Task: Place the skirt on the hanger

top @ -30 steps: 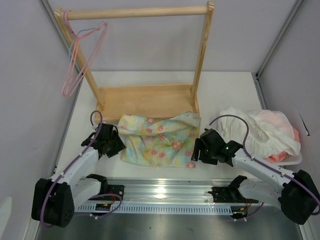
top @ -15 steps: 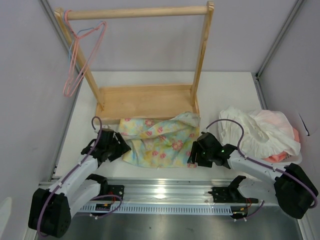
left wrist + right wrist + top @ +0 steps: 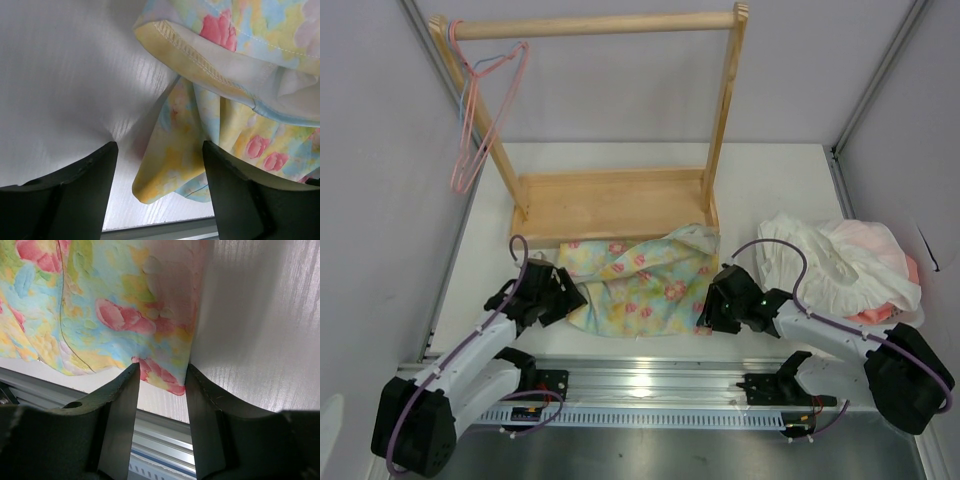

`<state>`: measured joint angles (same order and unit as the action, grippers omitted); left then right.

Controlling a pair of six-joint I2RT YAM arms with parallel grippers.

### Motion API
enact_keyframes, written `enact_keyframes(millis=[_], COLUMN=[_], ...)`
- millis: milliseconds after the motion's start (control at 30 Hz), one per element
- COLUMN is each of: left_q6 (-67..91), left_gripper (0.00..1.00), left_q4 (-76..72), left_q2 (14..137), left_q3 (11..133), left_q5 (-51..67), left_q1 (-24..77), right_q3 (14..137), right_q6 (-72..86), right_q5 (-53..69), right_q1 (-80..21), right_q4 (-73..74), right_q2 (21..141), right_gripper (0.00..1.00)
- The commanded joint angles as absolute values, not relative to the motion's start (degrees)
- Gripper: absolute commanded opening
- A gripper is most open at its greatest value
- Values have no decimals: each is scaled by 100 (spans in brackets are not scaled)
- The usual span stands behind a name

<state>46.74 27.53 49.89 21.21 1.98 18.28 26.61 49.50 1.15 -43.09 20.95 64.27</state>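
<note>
Skirt [image 3: 640, 280]: soft crumpled cloth, pastel yellow-blue-green, pink flower print, stitched hem. Lies on white, faintly grained surface [image 3: 770, 190], just in front of wooden rack [image 3: 610, 200].
Hanger [image 3: 485, 110]: thin pale pink wire triangle, hooked on left end of rack's rail, well apart from skirt.
Left gripper [image 3: 159, 150]: jaws wide, straddling skirt's folded left corner, not clamped.
Right gripper [image 3: 161, 369]: jaws narrower but parted, skirt's right corner between them.
</note>
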Motion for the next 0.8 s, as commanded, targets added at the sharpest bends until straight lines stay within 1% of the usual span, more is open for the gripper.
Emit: enact_keyframes(millis=[0, 33, 100, 133, 200, 333, 533, 600, 633, 667, 700, 767], left_q6=[4746, 4755, 4772, 4833, 4947, 5027, 4939, 4904, 4896, 4878, 4861, 4843], left_gripper=[76, 78, 79, 81, 88, 88, 87, 85, 79, 76, 68, 61], left_q4=[2970, 3032, 3163, 3251, 3400, 3428, 3366, 3323, 3287, 3261, 3243, 3217], left_q2=[4965, 5001, 4984, 4940, 4773, 4273, 4456, 4535, 4579, 4657, 4884, 5114], left_q3=[2390, 2425, 2496, 2505, 2531, 2487, 2496, 2453, 2443, 2443, 2435, 2417], left_q5=[386, 378, 282, 220, 97, 35, 246, 290, 377, 413, 457, 475], left_q1=[1916, 1916, 1916, 1916, 1916, 1916, 1916, 1916, 1916, 1916, 1916, 1925], right_q3=[2777, 2795, 2786, 2786, 2786, 2795, 2821, 2813, 2821, 2821, 2821, 2839], right_q6=[4948, 4948, 4957, 4966, 4975, 4948, 4948, 4948, 4948, 4940, 4939, 4931], right_q5=[44, 35, 18, 9, 9, 9, 9, 9, 9, 9, 9, 9], right_q1=[-4342, -4342, -4350, -4342, -4342, -4342, -4342, -4342, -4342, -4342, -4333, -4342], right_q4=[2083, 2092, 2109, 2127, 2144, 2144, 2197, 2197, 2197, 2206, 2206, 2224], right_q2=[6557, 6557, 6513, 6504, 6478, 6530, 6487, 6495, 6504, 6504, 6495, 6469], right_gripper=[46, 46, 46, 46, 45, 45, 45, 45, 45, 45, 45, 44])
